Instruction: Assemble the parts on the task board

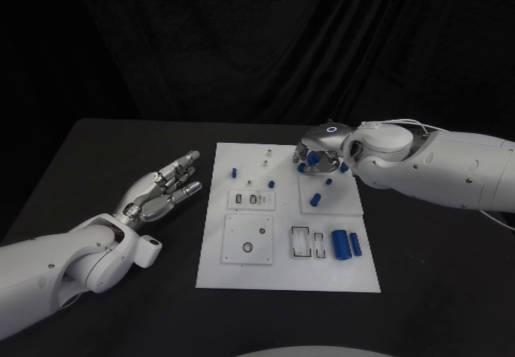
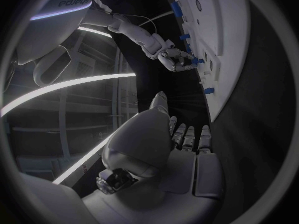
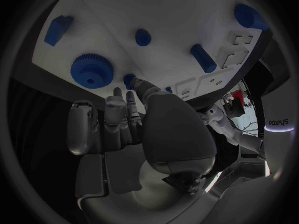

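Your right hand (image 1: 320,158) hovers over the far right part of the task board (image 1: 286,279), at about one o'clock from the board's centre. In the right wrist view its fingers (image 3: 132,104) are still part open around a small blue part (image 3: 129,80) that stands on the white surface, probably so it can be gripped and lifted from there. A blue gear (image 3: 91,70) lies flat on the board just beside those fingertips, and short blue pegs (image 3: 203,57) lie nearby.

Your left hand (image 1: 163,190) rests above the black table (image 1: 129,141) at about nine o'clock from the board, fingers spread and holding nothing, seemingly parked clear of the work.

At about four o'clock on the board, two blue cylinders (image 1: 345,244) lie side by side next to a clear holder (image 1: 307,244), apparently waiting their turn.
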You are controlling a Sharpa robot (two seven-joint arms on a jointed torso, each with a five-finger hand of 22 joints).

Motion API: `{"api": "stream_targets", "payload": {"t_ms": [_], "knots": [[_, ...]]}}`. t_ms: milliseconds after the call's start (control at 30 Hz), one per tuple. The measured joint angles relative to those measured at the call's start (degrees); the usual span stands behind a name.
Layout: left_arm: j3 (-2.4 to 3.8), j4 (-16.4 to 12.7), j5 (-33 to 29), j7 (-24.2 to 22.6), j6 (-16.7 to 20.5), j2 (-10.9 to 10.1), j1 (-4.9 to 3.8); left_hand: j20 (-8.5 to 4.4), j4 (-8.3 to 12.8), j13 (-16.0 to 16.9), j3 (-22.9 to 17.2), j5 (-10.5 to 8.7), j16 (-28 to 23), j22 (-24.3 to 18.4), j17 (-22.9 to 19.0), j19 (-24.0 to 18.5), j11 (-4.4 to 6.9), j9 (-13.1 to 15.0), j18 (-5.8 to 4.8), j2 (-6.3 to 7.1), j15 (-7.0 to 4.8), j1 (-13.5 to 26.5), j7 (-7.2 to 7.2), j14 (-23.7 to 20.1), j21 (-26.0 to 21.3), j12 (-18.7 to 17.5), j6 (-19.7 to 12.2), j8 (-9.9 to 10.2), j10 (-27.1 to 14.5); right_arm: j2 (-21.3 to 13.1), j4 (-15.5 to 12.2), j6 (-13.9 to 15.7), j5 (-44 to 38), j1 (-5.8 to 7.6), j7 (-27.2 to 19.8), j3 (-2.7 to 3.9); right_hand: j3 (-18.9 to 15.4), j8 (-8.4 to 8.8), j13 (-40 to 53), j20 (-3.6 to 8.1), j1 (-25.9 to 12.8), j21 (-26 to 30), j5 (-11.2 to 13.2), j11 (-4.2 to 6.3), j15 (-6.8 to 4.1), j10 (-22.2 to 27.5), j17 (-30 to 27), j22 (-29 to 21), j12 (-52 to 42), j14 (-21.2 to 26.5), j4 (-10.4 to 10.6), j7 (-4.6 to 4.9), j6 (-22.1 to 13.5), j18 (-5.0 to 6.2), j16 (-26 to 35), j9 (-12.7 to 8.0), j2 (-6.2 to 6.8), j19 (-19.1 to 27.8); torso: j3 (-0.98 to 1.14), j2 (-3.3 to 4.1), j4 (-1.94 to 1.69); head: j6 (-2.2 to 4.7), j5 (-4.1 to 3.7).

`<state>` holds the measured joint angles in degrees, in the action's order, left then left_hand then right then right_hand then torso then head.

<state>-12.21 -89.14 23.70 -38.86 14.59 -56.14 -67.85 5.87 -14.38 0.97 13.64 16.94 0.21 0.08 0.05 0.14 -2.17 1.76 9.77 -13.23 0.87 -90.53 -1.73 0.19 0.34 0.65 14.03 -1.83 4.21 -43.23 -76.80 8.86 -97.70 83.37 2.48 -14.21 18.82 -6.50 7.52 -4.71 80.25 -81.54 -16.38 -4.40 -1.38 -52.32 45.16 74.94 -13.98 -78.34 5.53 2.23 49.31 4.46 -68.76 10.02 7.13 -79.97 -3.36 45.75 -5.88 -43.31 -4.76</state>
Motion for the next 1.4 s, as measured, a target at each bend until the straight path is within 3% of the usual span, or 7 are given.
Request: {"api": "stream_targets", "payload": {"t_ms": [300, 433, 700, 1000, 1200, 1400], "knots": [[0.00, 0.2, 0.0, 0.0, -0.3, 0.0, 0.00, 0.20, 0.2, 0.0, -0.2, 0.00, 0.0, 0.0, 0.0, -0.2, -0.20, 0.0, 0.00, 0.00, 0.17, 0.0, 0.00, -0.2, 0.0, 0.0, 0.0, 0.0, -0.2, 0.3, 0.7, 0.1, 0.0, -0.43, -0.9, 0.01, 2.0, -2.55, 1.3, 0.39, -0.4, -1.0, 0.0, 0.93, -0.64, -5.0, 1.6, 0.0, -2.3, -0.6, -0.9, 1.08, 4.8, 0.00, -0.9, 2.5, 0.10, -1.2, -0.04, 0.06, 0.00, -0.32, 0.02], [0.00, 0.2, 0.0, 0.0, -0.5, 0.1, 0.00, 0.20, 0.2, 0.0, -0.2, 0.00, 0.0, 0.0, 0.0, -0.2, -0.20, 0.0, 0.00, 0.00, 0.17, 0.0, 0.00, -0.2, 0.0, 0.0, 0.0, 0.0, -0.2, 0.4, 1.2, 0.7, 0.3, -0.45, -1.6, 0.03, 3.0, -3.70, 1.7, 0.84, 0.2, -1.0, 0.0, 2.47, -1.67, -7.6, 3.6, 0.0, -2.7, -1.7, -1.9, 1.73, 6.7, -0.53, -2.0, 4.0, -0.46, -1.4, -0.05, 0.09, -0.05, -0.38, -0.16], [0.00, 0.3, 0.0, 0.0, -0.7, 0.2, 0.00, 0.41, 0.3, 0.0, -0.3, 0.00, 0.0, 0.0, 0.0, 0.0, -0.20, 0.0, 0.00, 0.00, 0.17, 0.0, 0.00, -0.2, 0.0, 0.0, 0.0, 0.0, -0.2, 0.7, 2.2, 2.5, 1.6, -0.53, -3.3, 0.02, 3.7, -5.24, 1.7, 1.43, 0.5, -1.0, 0.3, 2.58, -2.06, -11.6, 4.9, 0.0, -2.6, -2.1, -2.6, 2.43, 9.7, -0.51, -2.4, 5.9, -0.91, -1.6, -0.05, 0.13, -0.04, -0.31, -0.17], [0.00, 0.5, 0.0, 0.0, -0.9, 0.2, 0.00, 0.62, 0.3, 0.0, -0.3, 0.00, 0.0, 0.0, 0.0, -0.2, -0.20, 0.0, 0.00, 0.00, 0.59, 0.0, 0.00, -0.2, 0.0, 0.0, 0.0, 0.0, -0.2, 0.6, 1.9, 5.3, 3.0, -0.46, -4.6, 0.08, 3.6, -6.21, 1.6, 1.66, 0.2, -1.3, 0.5, 2.64, -2.27, -14.0, 6.5, 0.0, -1.3, -2.7, -2.7, 2.47, 11.0, -0.50, -3.1, 5.9, -1.24, -1.9, -0.08, 0.13, 0.10, -0.02, 0.26], [0.00, 0.8, 0.0, 0.0, -1.1, 0.3, 0.00, 0.62, 0.3, 0.0, -0.3, 0.00, 0.0, 0.0, 0.0, -0.2, -0.20, 0.0, 0.00, 0.00, 0.58, 0.0, 0.00, -0.2, 0.0, 0.0, 0.0, 0.0, -0.2, 1.7, 1.7, 7.2, 3.8, 0.92, -4.9, 0.42, 3.5, -6.43, 1.5, 1.85, 0.0, -1.5, 0.6, 2.76, -2.26, -14.4, 7.2, 0.0, -0.9, -3.1, -2.8, 2.51, 11.2, -0.49, -3.3, 5.9, -1.35, -2.0, -0.11, 0.13, 0.10, 0.13, 0.48], [0.00, 0.9, 0.0, 0.0, -1.2, 0.6, 0.00, 0.62, 0.3, 0.0, -0.3, 0.00, 0.0, 0.0, 0.0, -0.2, -0.20, 0.0, 0.00, 0.00, 0.58, 0.0, 0.00, -0.2, 0.0, 0.0, 0.0, 0.0, -0.2, 5.4, 4.1, 9.1, 5.3, 1.68, -5.0, 0.79, 3.5, -6.49, 1.3, 1.64, 0.0, -1.7, 0.4, 2.57, -2.09, -14.6, 7.6, 0.0, -0.3, -3.3, -2.8, 2.51, 11.2, -0.49, -3.6, 5.9, -1.34, -2.3, -0.18, 0.11, 0.07, 0.13, 0.49]]}}
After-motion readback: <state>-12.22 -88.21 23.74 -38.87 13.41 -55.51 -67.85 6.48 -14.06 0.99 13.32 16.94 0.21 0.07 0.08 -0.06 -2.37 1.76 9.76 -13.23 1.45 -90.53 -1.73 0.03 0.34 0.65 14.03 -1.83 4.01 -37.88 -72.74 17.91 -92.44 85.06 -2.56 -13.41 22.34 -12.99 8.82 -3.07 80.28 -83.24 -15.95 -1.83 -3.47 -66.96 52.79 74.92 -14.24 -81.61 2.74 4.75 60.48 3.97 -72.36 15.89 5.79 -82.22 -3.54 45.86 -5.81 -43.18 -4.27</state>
